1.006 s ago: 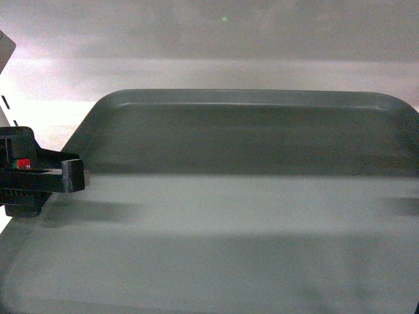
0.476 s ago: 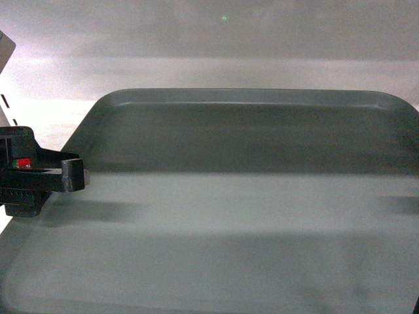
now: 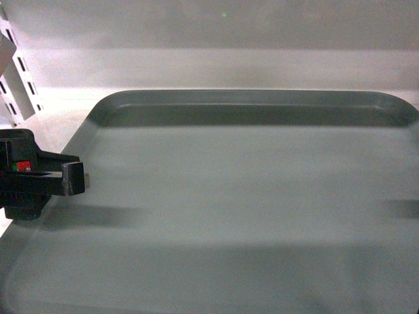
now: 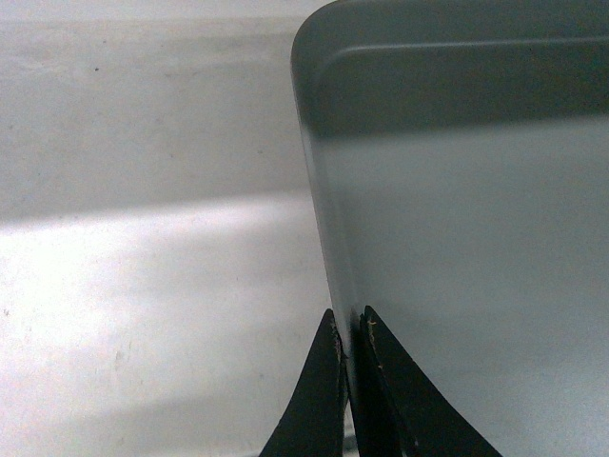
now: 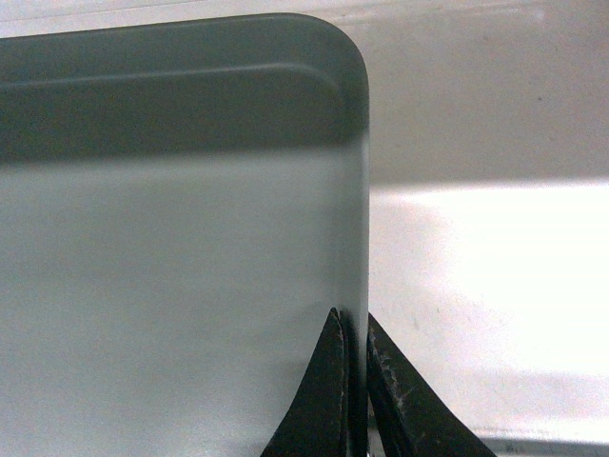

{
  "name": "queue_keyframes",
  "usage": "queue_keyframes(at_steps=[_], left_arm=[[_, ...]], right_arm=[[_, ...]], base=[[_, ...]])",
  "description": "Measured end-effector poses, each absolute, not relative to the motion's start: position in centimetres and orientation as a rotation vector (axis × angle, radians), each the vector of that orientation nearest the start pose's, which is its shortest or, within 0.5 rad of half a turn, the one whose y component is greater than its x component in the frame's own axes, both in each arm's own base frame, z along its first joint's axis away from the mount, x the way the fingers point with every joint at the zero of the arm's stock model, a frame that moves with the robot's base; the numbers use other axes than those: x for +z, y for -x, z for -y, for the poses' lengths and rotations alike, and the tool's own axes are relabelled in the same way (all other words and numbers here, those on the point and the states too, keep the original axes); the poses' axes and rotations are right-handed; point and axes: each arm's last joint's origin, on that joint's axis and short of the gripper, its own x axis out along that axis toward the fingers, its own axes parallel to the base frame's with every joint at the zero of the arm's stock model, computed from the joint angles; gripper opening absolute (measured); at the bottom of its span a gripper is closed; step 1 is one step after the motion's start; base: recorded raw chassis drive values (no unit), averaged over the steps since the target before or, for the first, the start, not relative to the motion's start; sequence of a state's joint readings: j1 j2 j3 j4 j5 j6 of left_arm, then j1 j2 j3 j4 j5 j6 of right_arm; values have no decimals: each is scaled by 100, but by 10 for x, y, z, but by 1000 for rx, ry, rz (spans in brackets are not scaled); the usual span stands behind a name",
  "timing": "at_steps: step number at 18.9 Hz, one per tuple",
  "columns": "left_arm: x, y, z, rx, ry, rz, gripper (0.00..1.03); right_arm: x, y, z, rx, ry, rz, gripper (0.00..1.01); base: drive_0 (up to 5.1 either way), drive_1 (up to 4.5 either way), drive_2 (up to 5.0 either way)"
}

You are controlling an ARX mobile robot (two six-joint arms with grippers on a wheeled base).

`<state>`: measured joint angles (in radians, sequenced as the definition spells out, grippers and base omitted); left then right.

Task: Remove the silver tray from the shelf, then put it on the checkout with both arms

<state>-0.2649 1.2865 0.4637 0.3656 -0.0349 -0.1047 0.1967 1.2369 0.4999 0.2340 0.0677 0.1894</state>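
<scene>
At the far left of the head view stands a white slotted upright (image 3: pixel 14 75) of the shelving, with dark slots down its face. Just below it the left hand (image 3: pixel 73 178) comes in from the left edge, a black block with a small red part on top, and it meets the left rim of the silver tray (image 3: pixel 249 196). The left wrist view shows that hand (image 4: pixel 350 333) closed on the tray (image 4: pixel 476 267): one thin black jaw lies outside the raised rim and the other inside, with the rim pinched between them, a little way back from the rounded far corner.

The tray fills most of the head view, grey with a greenish tint. Its far rim runs across the upper part of the picture with both far corners rounded. Beyond and beside it lies the white shelf (image 3: pixel 65 104), and a pale back panel (image 3: pixel 216 33) rises behind.

On the right, the head view does not show the right hand. The right wrist view shows it (image 5: pixel 354 328) gripping the tray (image 5: pixel 171 267) on the right rim in the same way, one jaw inside and one outside. To the right of the rim the white shelf board (image 5: pixel 495 267) is brightly lit. Whether the tray rests on the shelf or is raised off it cannot be told.
</scene>
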Motion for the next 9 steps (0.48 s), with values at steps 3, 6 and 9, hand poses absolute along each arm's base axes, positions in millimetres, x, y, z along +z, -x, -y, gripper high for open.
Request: queue_keyframes(at_steps=[3, 6, 9], left_arm=[[175, -235, 63, -201, 34, -466, 3], [176, -235, 63, -203, 34, -463, 3], [176, -235, 63, -204, 34, -462, 3]], right_arm=[[187, -236, -45, 80, -119, -506, 3], [187, -236, -45, 77, -119, -505, 3], [186, -235, -45, 76, -118, -506, 3]], base=[[17, -395, 429], [22, -390, 433], [28, -383, 438]])
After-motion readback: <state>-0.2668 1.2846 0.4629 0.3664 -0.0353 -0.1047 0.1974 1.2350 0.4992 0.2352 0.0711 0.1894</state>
